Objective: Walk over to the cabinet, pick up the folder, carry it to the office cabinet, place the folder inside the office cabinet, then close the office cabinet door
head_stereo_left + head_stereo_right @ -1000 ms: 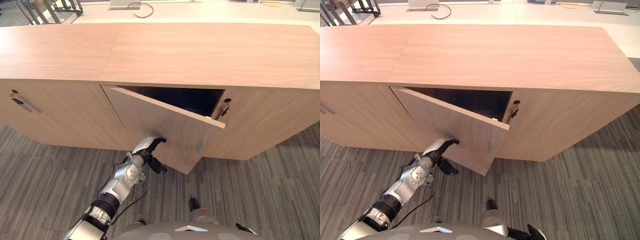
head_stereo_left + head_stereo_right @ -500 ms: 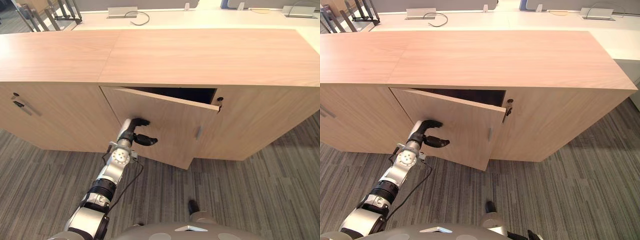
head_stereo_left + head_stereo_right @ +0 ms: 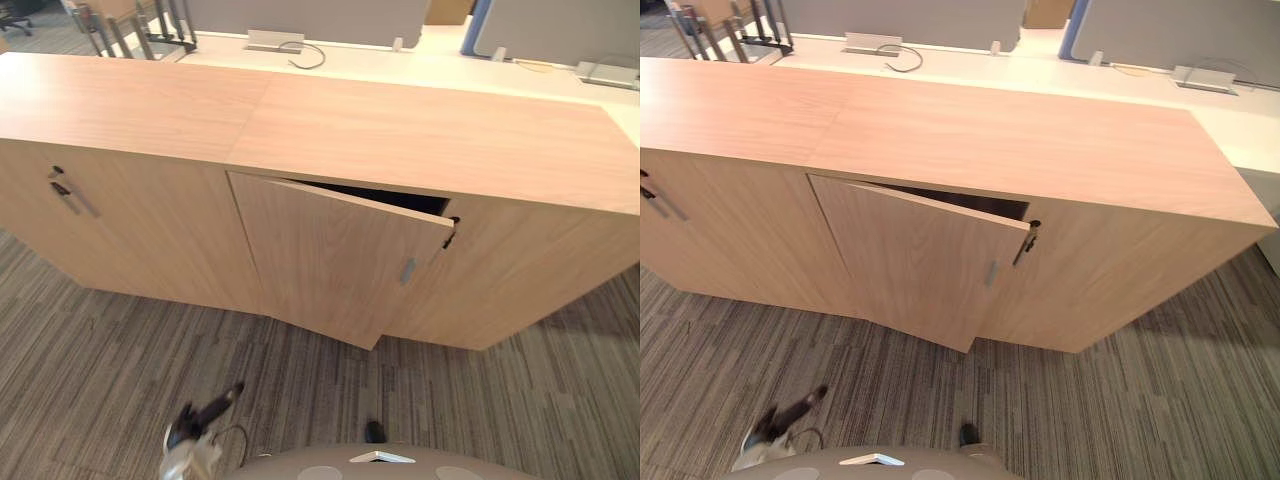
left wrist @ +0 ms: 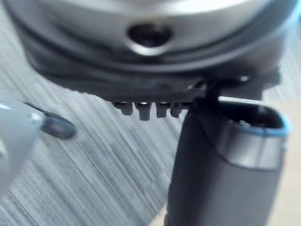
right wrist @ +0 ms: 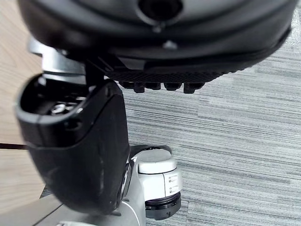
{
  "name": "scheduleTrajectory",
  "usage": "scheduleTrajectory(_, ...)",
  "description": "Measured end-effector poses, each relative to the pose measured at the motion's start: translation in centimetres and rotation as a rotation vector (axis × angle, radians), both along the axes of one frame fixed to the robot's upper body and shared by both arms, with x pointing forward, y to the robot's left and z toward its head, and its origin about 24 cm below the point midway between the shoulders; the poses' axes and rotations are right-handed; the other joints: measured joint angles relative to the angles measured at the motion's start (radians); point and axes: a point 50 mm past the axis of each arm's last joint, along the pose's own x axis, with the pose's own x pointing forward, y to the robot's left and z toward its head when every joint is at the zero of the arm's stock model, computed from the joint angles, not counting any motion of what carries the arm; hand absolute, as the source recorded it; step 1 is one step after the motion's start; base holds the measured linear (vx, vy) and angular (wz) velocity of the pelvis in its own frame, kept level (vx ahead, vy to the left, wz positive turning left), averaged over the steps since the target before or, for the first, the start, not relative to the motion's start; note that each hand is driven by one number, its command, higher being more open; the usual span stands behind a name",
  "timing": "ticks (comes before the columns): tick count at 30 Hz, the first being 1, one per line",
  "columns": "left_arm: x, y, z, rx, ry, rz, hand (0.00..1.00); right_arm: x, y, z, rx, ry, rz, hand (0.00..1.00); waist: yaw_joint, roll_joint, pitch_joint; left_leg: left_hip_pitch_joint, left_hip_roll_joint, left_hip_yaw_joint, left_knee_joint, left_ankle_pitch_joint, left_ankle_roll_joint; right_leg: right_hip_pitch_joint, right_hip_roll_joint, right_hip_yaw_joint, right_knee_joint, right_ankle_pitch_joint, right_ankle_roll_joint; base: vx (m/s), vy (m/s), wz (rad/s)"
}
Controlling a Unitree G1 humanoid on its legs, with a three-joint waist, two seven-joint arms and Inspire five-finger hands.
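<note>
1. The office cabinet [image 3: 420, 130] is a long, low run of light wood with a flat, bare top. It stands on grey striped carpet [image 3: 520, 400].
2. Behind it runs a white desk [image 3: 1040, 70] with a dark cable [image 3: 312, 55] looped on it. Grey partitions [image 3: 300, 15] stand beyond the desk.
3. The cabinet door [image 3: 330, 250] is ajar. It is hinged on its left side, and its free edge with the small metal handle [image 3: 407, 271] stands out from the cabinet front.
4. Just past that edge a key [image 3: 1025, 243] hangs in the lock of the neighbouring panel. The far-left panel has its own slanted pull [image 3: 75, 195].
5. The gap behind the door is dark, so I cannot tell where the folder is. Neither hand holds anything.
6. My left hand [image 3: 205, 418] is low over the carpet, well apart from the door. Its fingers are released and one sticks out straight.
7. My right hand [image 5: 160, 42] shows over the carpet in its wrist view. Its fingers look loose and grip nothing.
8. Half a second ago the left hand was on the door's face, and it has since dropped away.
9. The door stands narrower than it did a second ago, yet it is not shut.
10. The head camera has shifted, bringing more of the desk and partitions into view.
</note>
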Motion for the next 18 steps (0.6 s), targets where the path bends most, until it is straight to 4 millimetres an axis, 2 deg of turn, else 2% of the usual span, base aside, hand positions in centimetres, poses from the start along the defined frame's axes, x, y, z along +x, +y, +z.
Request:
scheduleTrajectory(2,-3.8,-0.5,-0.4,-0.038,0.075,0.124,1.00,-0.7,-0.1,0.0,0.001,0.017,-0.046,1.00,0.016,0.003,-0.010,0.008,-0.003,-0.013,-0.003,0.001,0.002,0.011,-0.004,-0.016,0.000,-0.004,-0.003,-0.03,0.012,0.17)
scheduleTrajectory(4,-6.1,-1.4,-0.6,-0.065,0.123,0.188,1.00,-0.9,-0.1,0.0,0.003,0.013,-0.097,1.00,0.017,0.006,-0.020,0.016,-0.011,-0.019,-0.024,0.009,0.002,0.014,-0.011,-0.023,0.003,-0.012,0.000,-0.07,0.010,0.13)
scheduleTrajectory(6,-7.7,-2.9,-0.8,-0.104,0.154,0.224,1.00,-1.3,0.0,-0.1,0.003,0.018,-0.129,1.00,0.016,0.007,-0.029,0.018,-0.019,-0.030,-0.055,0.022,0.002,0.008,-0.017,-0.033,0.006,-0.018,-0.006,-0.08,-0.001,0.14)
scheduleTrajectory(7,-7.7,-3.0,-0.8,-0.109,0.154,0.225,1.00,-1.4,0.0,-0.1,0.003,0.018,-0.134,1.00,0.016,0.007,-0.030,0.018,-0.019,-0.033,-0.058,0.024,0.001,0.008,-0.017,-0.035,0.006,-0.019,-0.005,-0.07,-0.014,0.16)
scheduleTrajectory(9,-7.5,-3.7,-0.9,-0.139,0.133,0.219,1.00,-1.7,0.5,-0.1,0.012,0.018,-0.167,1.00,0.017,0.003,-0.033,0.026,-0.020,-0.053,-0.079,0.035,-0.003,0.005,-0.013,-0.041,0.017,-0.023,-0.004,-0.06,-0.027,0.07)
scheduleTrajectory(12,-7.0,-3.6,-1.0,-0.140,0.123,0.195,1.00,-2.0,0.6,-0.2,0.013,0.024,-0.171,1.00,0.015,-0.001,-0.046,0.036,-0.020,-0.068,-0.096,0.038,-0.003,0.007,-0.006,-0.041,0.017,-0.025,-0.002,-0.02,-0.021,-0.03)
scheduleTrajectory(16,-3.1,-3.2,-1.0,-0.123,0.044,0.036,1.00,-1.8,0.7,-0.2,0.011,0.020,-0.165,1.00,0.014,-0.001,-0.050,0.035,-0.020,-0.071,-0.105,0.039,-0.004,-0.002,-0.003,-0.037,0.017,-0.026,-0.002,0.00,0.000,-0.02)
scheduleTrajectory(18,0.1,-3.0,-0.7,-0.101,-0.018,-0.071,1.00,-1.7,0.9,-0.2,0.007,0.018,-0.162,1.00,0.013,-0.004,-0.050,0.033,-0.018,-0.070,-0.104,0.039,-0.004,-0.007,0.000,-0.031,0.017,-0.026,-0.002,0.01,0.003,-0.10)
